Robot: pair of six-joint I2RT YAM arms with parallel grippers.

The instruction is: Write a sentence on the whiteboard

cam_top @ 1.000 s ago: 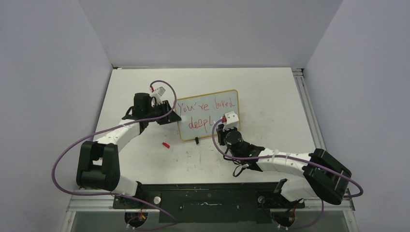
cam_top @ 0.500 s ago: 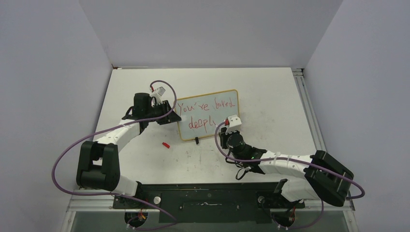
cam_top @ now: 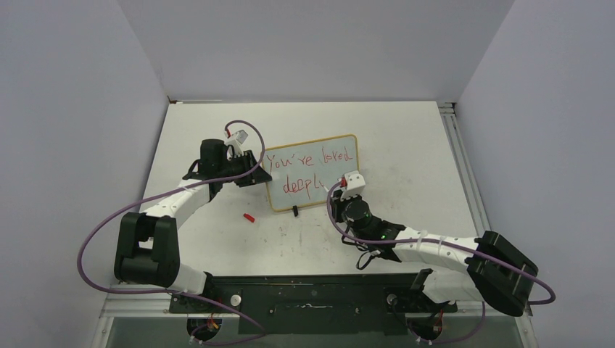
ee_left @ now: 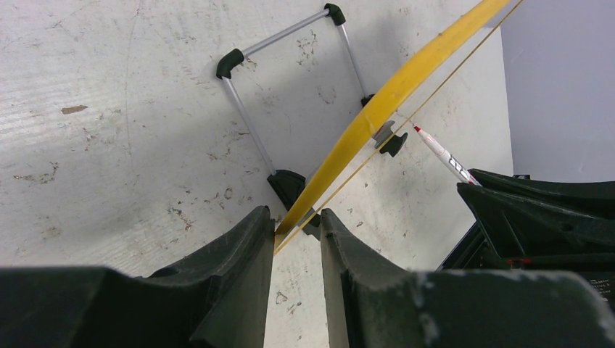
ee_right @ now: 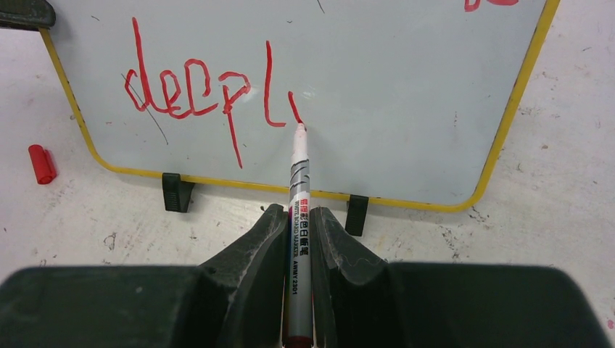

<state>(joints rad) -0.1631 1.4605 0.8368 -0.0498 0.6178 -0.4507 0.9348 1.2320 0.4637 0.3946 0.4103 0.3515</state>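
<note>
Writing step in hand, close to its end. On the small white whiteboard with a thin yellow-tan frame (ee_right: 406, 101), standing upright a little beyond the middle of the large white table (cam_top: 406, 145), already readable as the sentence (ee_right: 190, 90) in thin red cursive: "You're loved" above, "deepl" below. Only the last letter missing, with its first short stroke begun.

Clenched in the right gripper (ee_right: 296, 217): a slim white and grey marker pen (ee_right: 299, 188), tip touching the board just right of the "l". Closed on the board's left edge, apparently to steady it: the left gripper (ee_left: 296, 221). Lying on the table near the board's near-left corner: a small red cap (ee_right: 41, 164).

Next, probably: finish the "y" with a down stroke and a tail, with light pressure so as not to push the board back, then lift off.

Compared with one second before: right wrist and forearm shifted a little to the right and nearer; left arm and board unchanged.
</note>
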